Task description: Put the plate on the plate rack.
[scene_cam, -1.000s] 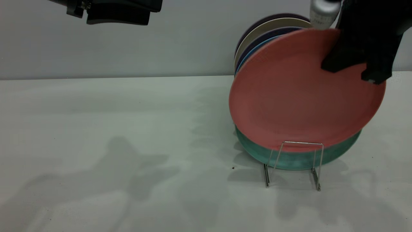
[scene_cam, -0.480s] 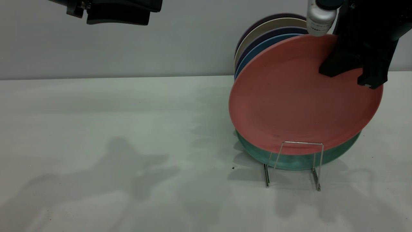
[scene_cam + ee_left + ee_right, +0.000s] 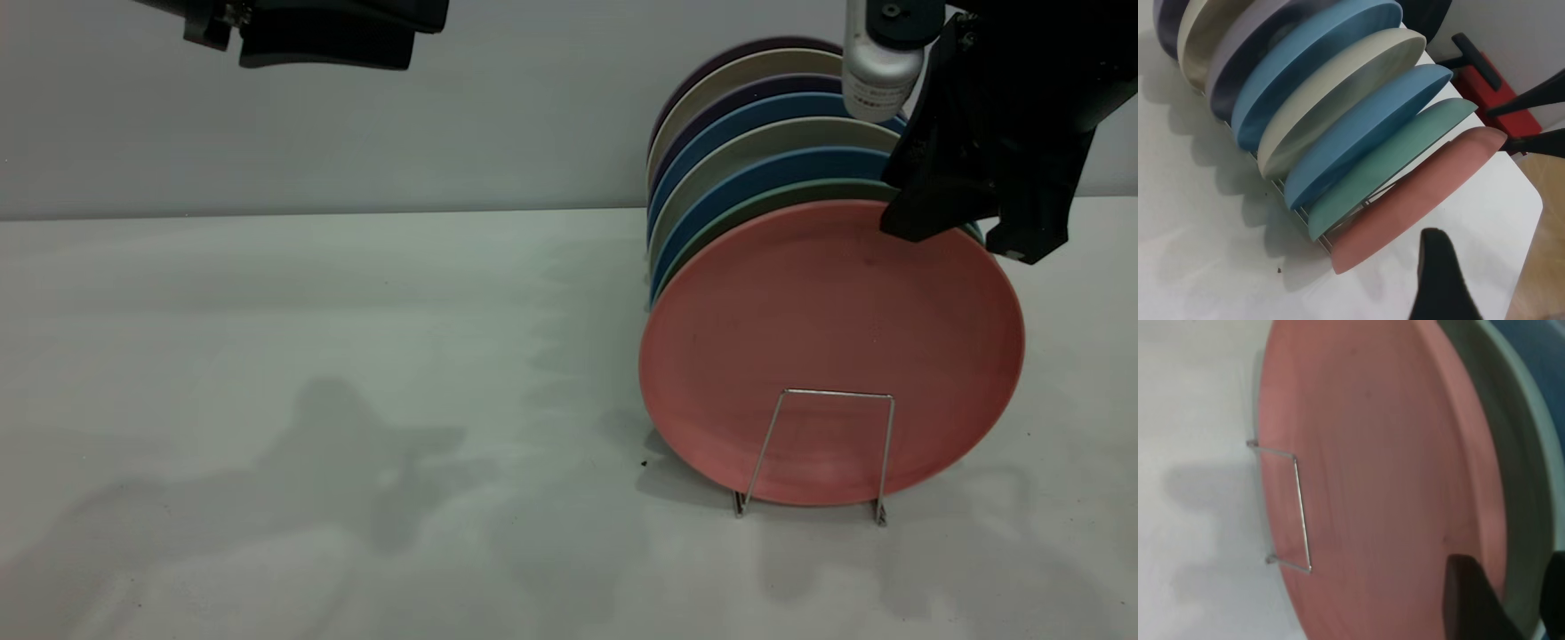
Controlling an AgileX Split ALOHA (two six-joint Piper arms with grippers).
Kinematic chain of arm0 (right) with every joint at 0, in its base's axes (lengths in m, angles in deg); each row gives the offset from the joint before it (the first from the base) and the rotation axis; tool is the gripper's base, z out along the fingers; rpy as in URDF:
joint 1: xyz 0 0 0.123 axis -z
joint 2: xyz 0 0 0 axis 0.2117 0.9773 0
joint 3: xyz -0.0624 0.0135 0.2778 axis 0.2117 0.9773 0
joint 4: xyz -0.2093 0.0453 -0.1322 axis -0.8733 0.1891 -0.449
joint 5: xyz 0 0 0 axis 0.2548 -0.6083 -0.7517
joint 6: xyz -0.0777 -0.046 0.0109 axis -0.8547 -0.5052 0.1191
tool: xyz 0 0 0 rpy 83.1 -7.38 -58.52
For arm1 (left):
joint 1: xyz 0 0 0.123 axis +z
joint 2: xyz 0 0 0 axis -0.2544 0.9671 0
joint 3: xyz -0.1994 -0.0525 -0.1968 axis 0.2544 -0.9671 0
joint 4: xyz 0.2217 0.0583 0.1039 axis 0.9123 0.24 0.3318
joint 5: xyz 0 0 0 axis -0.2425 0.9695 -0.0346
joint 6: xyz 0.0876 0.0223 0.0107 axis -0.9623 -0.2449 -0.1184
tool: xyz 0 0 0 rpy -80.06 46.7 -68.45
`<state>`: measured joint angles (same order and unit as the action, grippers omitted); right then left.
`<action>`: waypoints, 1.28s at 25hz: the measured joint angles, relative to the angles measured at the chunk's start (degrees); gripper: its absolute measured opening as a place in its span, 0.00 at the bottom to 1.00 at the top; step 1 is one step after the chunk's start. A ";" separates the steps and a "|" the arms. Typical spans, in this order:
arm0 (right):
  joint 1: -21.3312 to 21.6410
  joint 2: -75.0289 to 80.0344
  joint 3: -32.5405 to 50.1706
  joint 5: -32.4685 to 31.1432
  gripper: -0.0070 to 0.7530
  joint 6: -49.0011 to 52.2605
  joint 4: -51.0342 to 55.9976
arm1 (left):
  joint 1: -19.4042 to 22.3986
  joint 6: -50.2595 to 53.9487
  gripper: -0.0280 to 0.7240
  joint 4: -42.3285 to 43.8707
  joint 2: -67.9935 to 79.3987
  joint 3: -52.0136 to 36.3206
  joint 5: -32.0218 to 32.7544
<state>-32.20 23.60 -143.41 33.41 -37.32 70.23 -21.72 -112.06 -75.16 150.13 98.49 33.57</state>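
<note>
The plate [image 3: 831, 356] stands on edge in the front slot of the plate rack [image 3: 818, 453], its face turned toward the near side and leaning back a touch against the teal-green plate [image 3: 1395, 163] behind it. The row of plates runs away toward the far grey wall [image 3: 444, 116] on a pale, shadowed surface [image 3: 311, 400]. The right gripper [image 3: 973, 227] hovers at the plate's upper right rim, fingers spread, one on each side of it. The left gripper [image 3: 324, 36] sits high at far left; whether it's parted or closed I can't make out.
</note>
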 joint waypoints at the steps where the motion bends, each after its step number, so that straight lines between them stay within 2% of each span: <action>1: 0.00 0.00 0.00 0.00 0.39 0.00 0.00 | 0.00 0.00 0.68 0.00 0.00 0.00 0.00; 11: 0.00 0.00 -0.06 -2.69 0.41 -0.05 0.00 | 0.00 0.00 0.66 0.00 0.00 0.00 0.00; 14: 0.00 0.00 -0.06 -4.51 0.46 -0.05 0.00 | 0.00 0.00 0.66 0.00 0.00 0.00 0.00; 20: 0.00 -0.22 -0.06 -5.65 0.61 0.82 0.44 | 0.00 0.00 0.66 0.07 0.00 0.00 0.00; 26: 0.00 -5.13 -1.45 -6.08 0.65 1.65 0.44 | 0.00 0.00 0.66 0.09 0.00 0.00 0.00; 29: 0.00 -9.06 -1.79 -6.75 0.65 4.98 0.32 | 0.00 0.05 0.66 0.24 0.00 0.00 0.50; 32: 0.00 -13.44 -1.79 -8.35 0.65 12.80 -1.85 | 0.32 0.46 0.66 1.99 -0.54 0.00 0.93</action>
<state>-32.20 10.16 -145.20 25.05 -24.51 68.38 -21.41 -111.60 -73.17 149.58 98.49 34.50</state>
